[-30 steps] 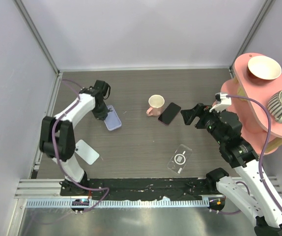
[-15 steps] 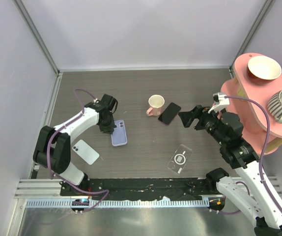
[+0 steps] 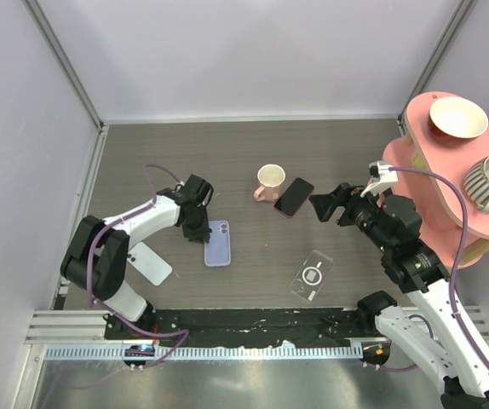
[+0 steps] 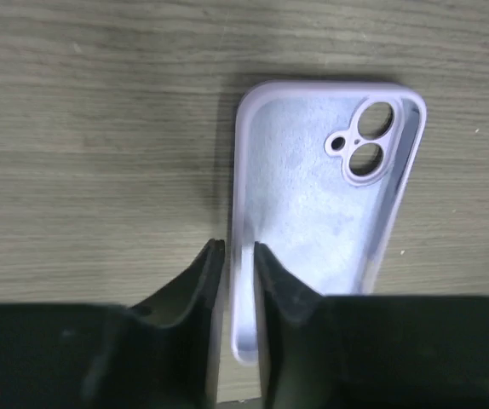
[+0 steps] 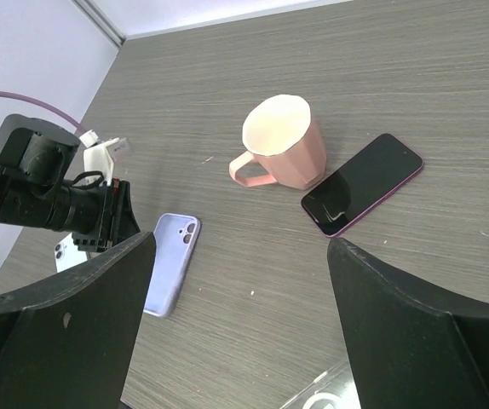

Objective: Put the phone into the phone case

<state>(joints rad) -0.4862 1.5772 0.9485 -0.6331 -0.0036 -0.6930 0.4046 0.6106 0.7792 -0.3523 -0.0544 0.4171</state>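
A: Your phone case [image 3: 217, 243] lies cavity-up, ready to receive. The phone [image 3: 294, 197] sits beside the mug [image 3: 269, 181], only slightly apart from it.

B: Your left gripper [image 4: 238, 256] straddles its side wall, nearly closed; whether it's pinching, I can't tell. Your right gripper [image 5: 240, 243] gapes empty near the phone.
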